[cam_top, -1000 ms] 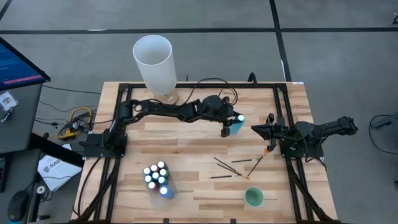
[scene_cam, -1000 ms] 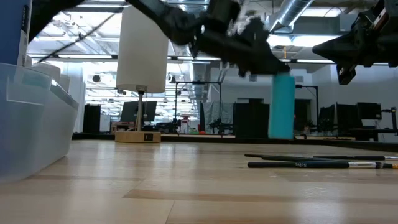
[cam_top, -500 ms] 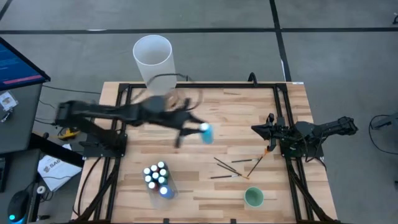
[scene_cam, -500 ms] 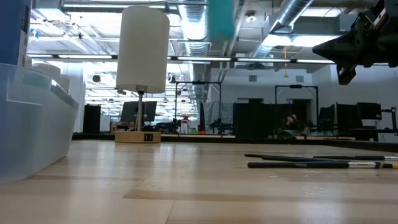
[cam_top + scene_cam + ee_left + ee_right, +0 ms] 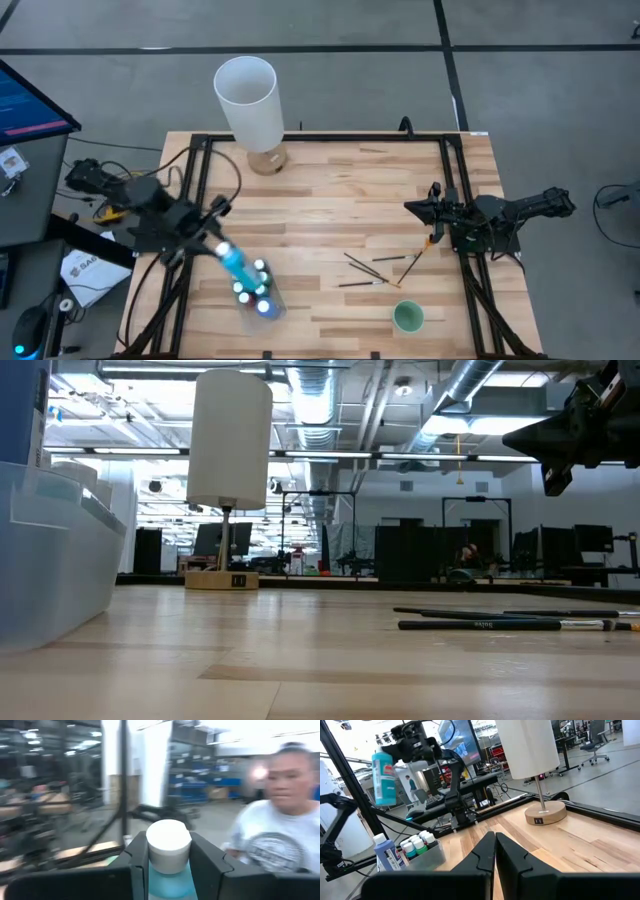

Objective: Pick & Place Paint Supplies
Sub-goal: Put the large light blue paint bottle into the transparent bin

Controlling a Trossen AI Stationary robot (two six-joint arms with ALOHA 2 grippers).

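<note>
My left gripper (image 5: pixel 212 243) is shut on a tall teal-blue bottle (image 5: pixel 234 264) with a white cap. It holds the bottle in the air over the clear container (image 5: pixel 256 288), which stands near the table's near-left side and holds several small white-capped bottles. The right wrist view shows the held bottle (image 5: pixel 385 776) well above that container (image 5: pixel 415 851). Several thin dark brushes (image 5: pixel 372 268) lie flat on the table's right half, also visible in the low view (image 5: pixel 500 623). My right gripper (image 5: pixel 412 208) hovers shut at the right side, above the brushes. My left gripper pinches the tall bottle between its two fingers (image 5: pixel 139 862) at the neck, just under the white cap (image 5: pixel 168 844). The fingers come at it roughly level from the table's left side. The bottle is lifted clear and hangs nearly upright, its body (image 5: pixel 385 782) below the fingers.
A tall white cylinder (image 5: pixel 247 98) stands on a round wooden base at the far edge. A small green cup (image 5: pixel 408 317) sits near the near-right corner. Black frame rails (image 5: pixel 458 200) run along both table sides. A person (image 5: pixel 280 840) is beyond the table.
My left arm has swung fast from the table's far middle toward the near-left side. It carried the tall bottle from beside the brushes' far side to above the clear container. The bottle stayed in the hold throughout.
</note>
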